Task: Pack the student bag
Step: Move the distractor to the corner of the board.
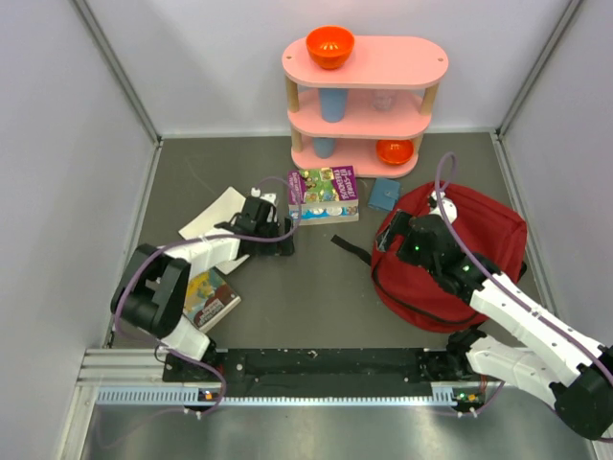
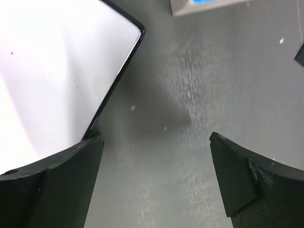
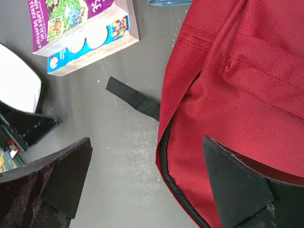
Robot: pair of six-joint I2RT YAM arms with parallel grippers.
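The student bag lies flat on the right half of the table, a slumped dark-red heap, with one black strap trailing left from it across the bare surface. The right gripper hangs over the bag's left edge with its jaws spread wide and nothing between them. In the right wrist view one finger stands over the red cloth and the other over the table, while a black zipper line curves along the edge between them. Whether that zipper is open cannot be told. The left gripper is on the left side, also released and empty, low over bare table just beside a white flat panel with a dark rim. A purple book lies at the far middle, and a small picture book lies near the left arm's base. The bag looks soft and limp and probably light when empty. It will likely fold and sag rather than lift as one piece, and its cloth should give a good pinch. The best hold seems to be the fabric lip beside the zipper, or the strap, because a grip on the flat panel of cloth would only bunch it up.
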